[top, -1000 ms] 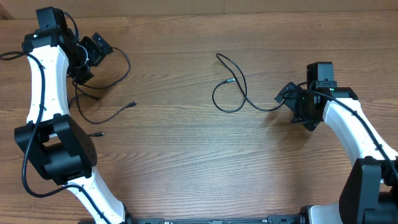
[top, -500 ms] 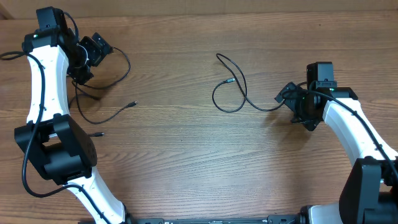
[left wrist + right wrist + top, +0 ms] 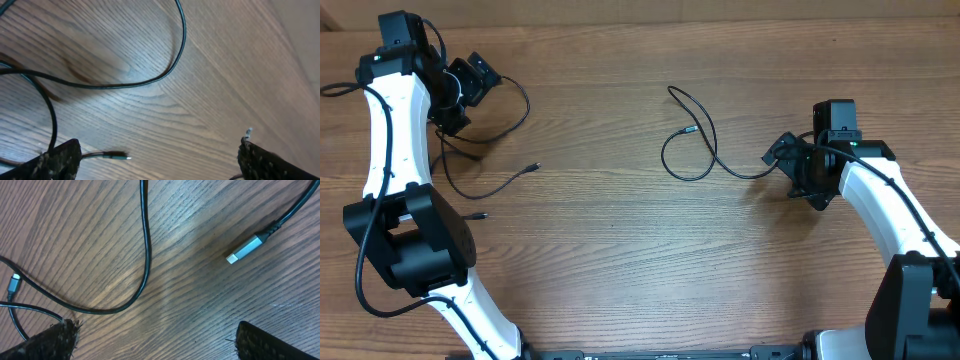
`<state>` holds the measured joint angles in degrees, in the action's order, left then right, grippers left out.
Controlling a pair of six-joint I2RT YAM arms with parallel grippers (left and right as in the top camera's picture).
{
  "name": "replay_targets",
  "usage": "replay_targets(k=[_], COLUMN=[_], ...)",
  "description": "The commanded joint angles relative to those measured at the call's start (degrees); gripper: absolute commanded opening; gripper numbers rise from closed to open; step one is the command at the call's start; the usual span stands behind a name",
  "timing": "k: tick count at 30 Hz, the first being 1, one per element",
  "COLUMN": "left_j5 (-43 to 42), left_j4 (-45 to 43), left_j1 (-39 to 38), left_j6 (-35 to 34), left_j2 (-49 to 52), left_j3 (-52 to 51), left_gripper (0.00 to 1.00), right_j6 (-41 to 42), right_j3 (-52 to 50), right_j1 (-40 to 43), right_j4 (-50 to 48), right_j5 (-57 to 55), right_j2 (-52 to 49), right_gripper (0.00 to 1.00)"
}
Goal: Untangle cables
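While right tool gapes, cables loose, silver-tipped

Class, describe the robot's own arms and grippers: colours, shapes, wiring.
The left arm and right arm have smooth white curved shells, chunky black joints and thick black wires alongside. The left gripper and right gripper are black; their fingertips look dark and speckled.

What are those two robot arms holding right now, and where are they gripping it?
Nothing. The left gripper and the right gripper are both open, and the cables lie loose on the table.
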<state>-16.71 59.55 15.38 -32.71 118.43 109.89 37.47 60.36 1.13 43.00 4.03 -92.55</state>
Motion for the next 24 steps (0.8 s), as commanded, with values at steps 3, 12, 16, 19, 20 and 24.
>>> replay_targets(k=[3,12,16,19,20,24], left_j5=[-0.9,-0.6,-0.7,-0.7,-0.7,-0.7], left_j4=[-0.6,8.0,11.0,12.7,12.9,12.2], left_j1=[-0.1,-0.3,-1.2,-2.3,-2.7,-4.9], left_j6=[-2.2,-1.7,2.9,7.8,9.5,14.0], left_j2=[-1.2,-1.2,-1.2,-1.1,-1.1,-1.1], left_j3=[0.4,0.4,-0.6,-2.4,-3.2,-6.1], left_gripper=[1.0,1.0,1.0,0.99,0.99,1.0], right_j6=[0.2,0.2,0.2,0.2,0.2,0.2], right_j3=[-0.3,-0.3,-0.3,-0.3,-0.3,-0.3], right_j1=[0.1,0.1,0.1,0.1,0.1,0.1], right_j4=[-0.3,-0.3,-0.3,-0.3,-0.3,-0.3], right_j5=[-0.8,-0.8,-0.8,-0.8,-0.8,-0.8], right_j2=[-0.4,-0.4,-0.4,-0.4,-0.4,-0.4], right_gripper=[1.0,1.0,1.0,1.0,1.0,1.0])
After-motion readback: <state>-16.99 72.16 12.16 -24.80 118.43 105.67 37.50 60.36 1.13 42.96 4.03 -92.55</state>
